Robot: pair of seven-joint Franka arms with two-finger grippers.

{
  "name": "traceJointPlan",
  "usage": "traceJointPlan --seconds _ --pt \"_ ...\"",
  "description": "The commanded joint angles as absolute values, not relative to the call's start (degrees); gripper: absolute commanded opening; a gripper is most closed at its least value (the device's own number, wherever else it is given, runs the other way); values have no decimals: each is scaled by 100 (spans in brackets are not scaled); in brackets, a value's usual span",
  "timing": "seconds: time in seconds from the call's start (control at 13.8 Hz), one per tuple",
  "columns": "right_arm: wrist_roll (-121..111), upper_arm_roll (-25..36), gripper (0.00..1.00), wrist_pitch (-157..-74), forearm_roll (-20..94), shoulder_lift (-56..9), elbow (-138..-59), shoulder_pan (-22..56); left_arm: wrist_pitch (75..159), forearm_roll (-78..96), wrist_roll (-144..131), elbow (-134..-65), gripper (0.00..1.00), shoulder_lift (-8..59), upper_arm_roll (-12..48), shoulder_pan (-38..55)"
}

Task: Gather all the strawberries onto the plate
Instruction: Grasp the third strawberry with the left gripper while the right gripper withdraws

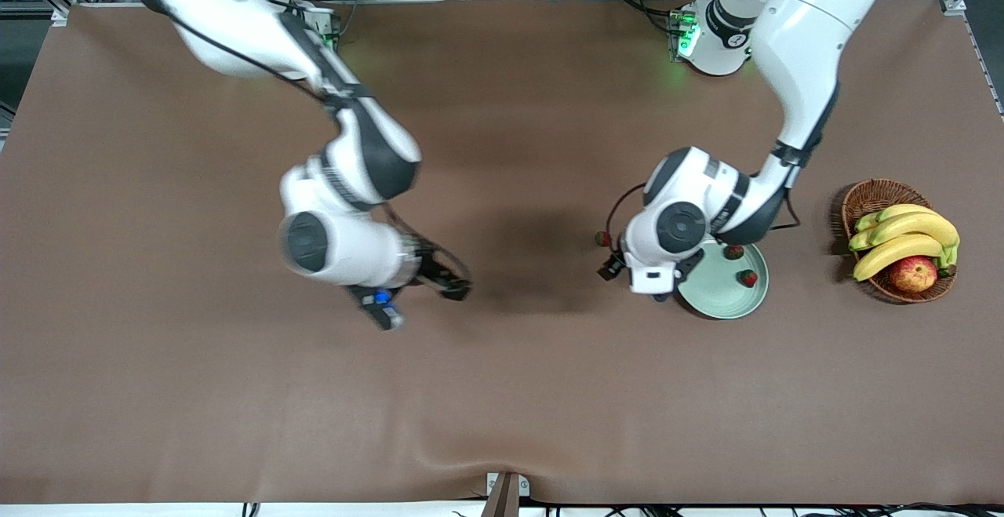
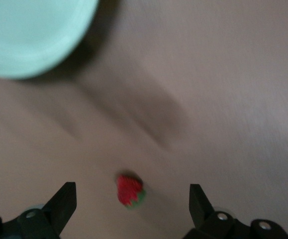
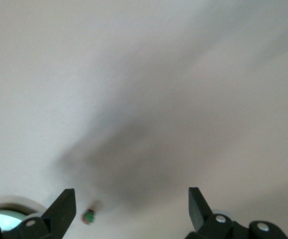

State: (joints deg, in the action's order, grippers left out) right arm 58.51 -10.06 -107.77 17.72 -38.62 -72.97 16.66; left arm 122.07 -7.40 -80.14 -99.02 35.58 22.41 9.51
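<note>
The pale mint-green plate [image 1: 718,297] lies toward the left arm's end of the table, with two strawberries [image 1: 747,277] in it. A third strawberry [image 1: 602,238] lies on the brown cloth beside the plate, toward the right arm's end. My left gripper [image 1: 639,264] hangs open over the cloth at the plate's rim. In the left wrist view that strawberry [image 2: 130,190] shows between its spread fingers [image 2: 64,199], untouched, with the plate [image 2: 29,35] off to one side. My right gripper [image 1: 423,301] is open and holds nothing above mid-table; its wrist view shows the strawberry [image 3: 88,217] and plate rim [image 3: 4,219] far off.
A brown wicker basket [image 1: 871,195] with bananas [image 1: 902,238] and a red-yellow apple [image 1: 912,274] stands at the left arm's end of the table. The left arm's base [image 1: 718,38] stands at the table's back edge.
</note>
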Motion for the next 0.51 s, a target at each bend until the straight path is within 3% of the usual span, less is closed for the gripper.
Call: traceJointPlan --seconds 0.0,0.44 --pt "5257 -1116 100 -10328 1696 -3499 -7497 1171 12313 -633 -8296 -9914 100 3638 2206 1098" --pt "3588 -1134 100 -9265 1222 -2761 -7480 72 12673 -677 -9350 -10344 100 3639 2197 1099"
